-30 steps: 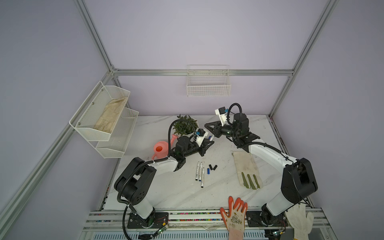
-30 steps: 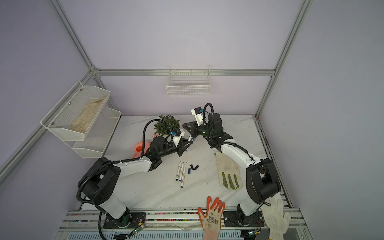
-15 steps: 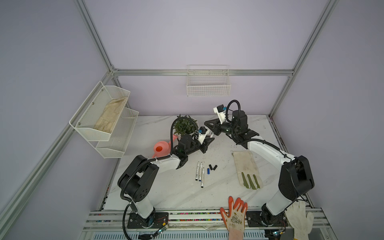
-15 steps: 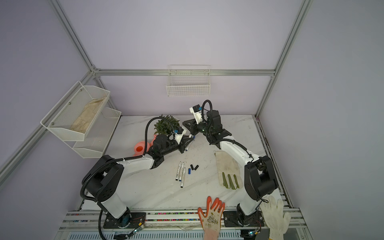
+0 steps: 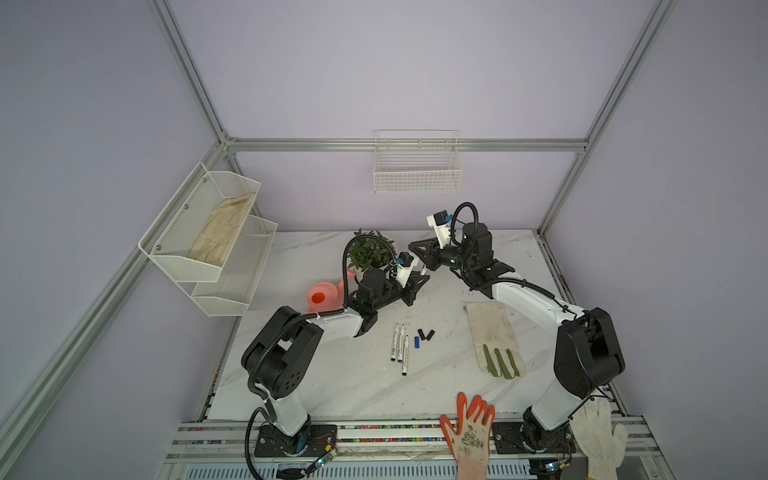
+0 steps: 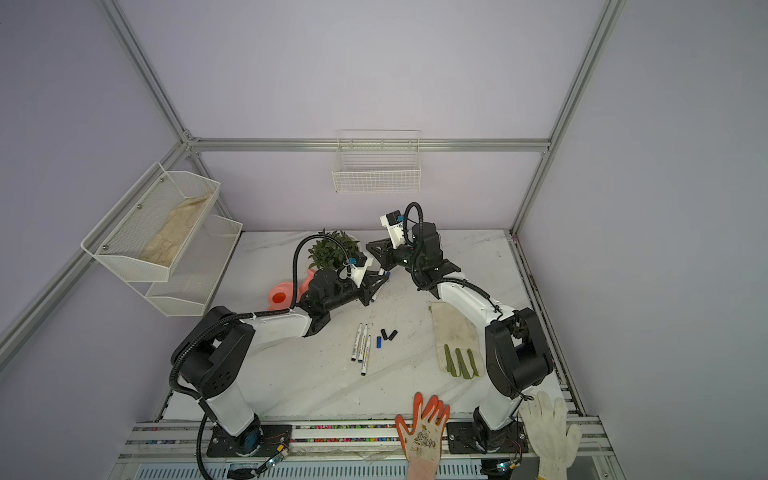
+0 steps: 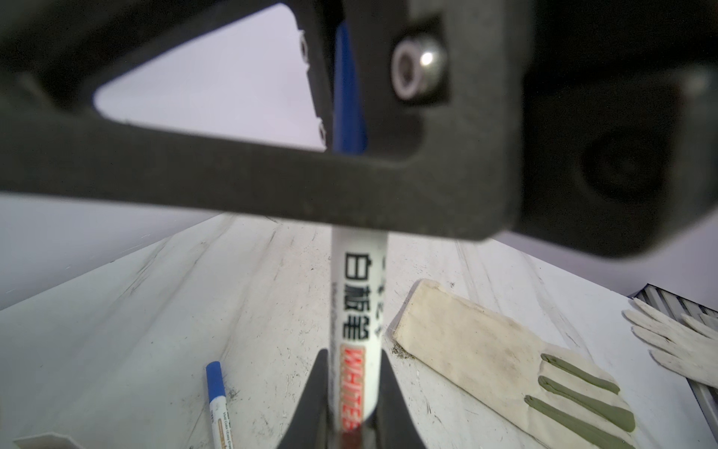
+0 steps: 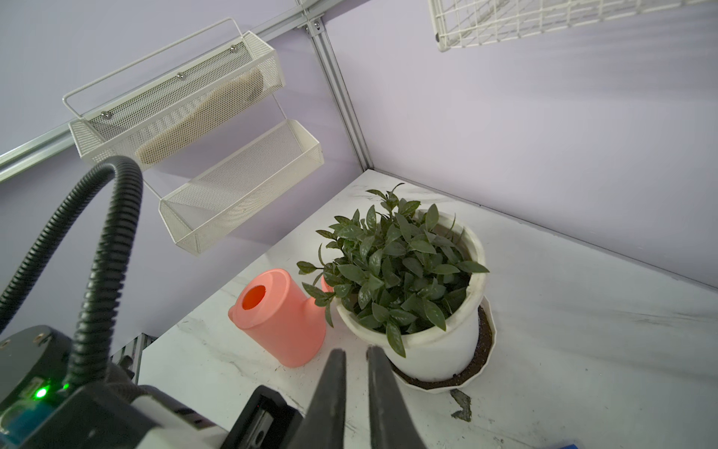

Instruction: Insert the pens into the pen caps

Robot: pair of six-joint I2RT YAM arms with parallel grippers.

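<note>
The left tool (image 7: 352,359) is clenched on a white pen (image 7: 359,295). The pen's upper end runs behind the frame of the right tool (image 8: 355,352), which grips a blue cap (image 7: 349,89) in line with the pen, above the far middle of the bench (image 5: 332,374). Whether the tip sits inside that cap cannot be told. Nearer, three more pens (image 5: 400,345) lie side by side. A loose blue cap (image 5: 417,342) and two black caps (image 5: 426,334) lie just right of them. A pale glove (image 5: 492,336) lies further right.
</note>
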